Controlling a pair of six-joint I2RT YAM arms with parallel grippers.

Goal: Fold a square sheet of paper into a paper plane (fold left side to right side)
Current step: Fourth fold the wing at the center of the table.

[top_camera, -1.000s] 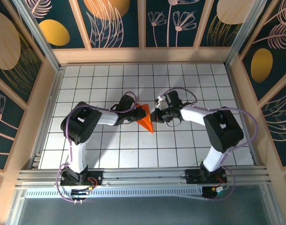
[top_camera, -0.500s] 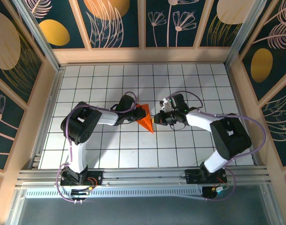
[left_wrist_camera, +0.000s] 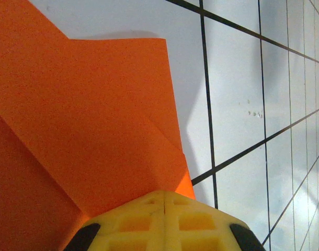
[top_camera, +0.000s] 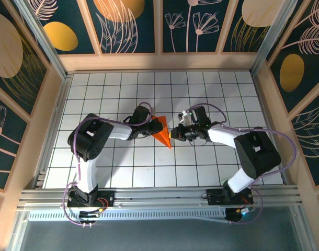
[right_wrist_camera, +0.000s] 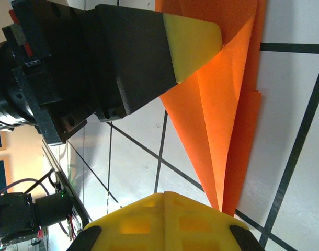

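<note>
The square sheet of paper (top_camera: 162, 134) lies on the grid table as a creased bright orange wedge, its point toward the near side. My left gripper (top_camera: 152, 127) is shut, and its yellow tips rest on the wedge's left part. In the left wrist view the orange paper (left_wrist_camera: 97, 130) spreads out ahead of the shut left gripper (left_wrist_camera: 164, 197). My right gripper (top_camera: 173, 134) is shut and sits at the wedge's right edge. In the right wrist view the shut right gripper (right_wrist_camera: 163, 197) sits just beside the paper's narrow point (right_wrist_camera: 222, 157). The left gripper's fingertip (right_wrist_camera: 193, 42) presses on the wide end.
The white tiled table (top_camera: 212, 83) stretches out on all sides of the paper. Wooden walls (top_camera: 60, 104) close it in at the left, right and back. A metal rail (top_camera: 159, 194) runs along the near edge, where both arm bases stand.
The right arm's elbow has swung out to the right, and its gripper has turned and settled low at the wedge's right edge. The left gripper and the paper have stayed put.
</note>
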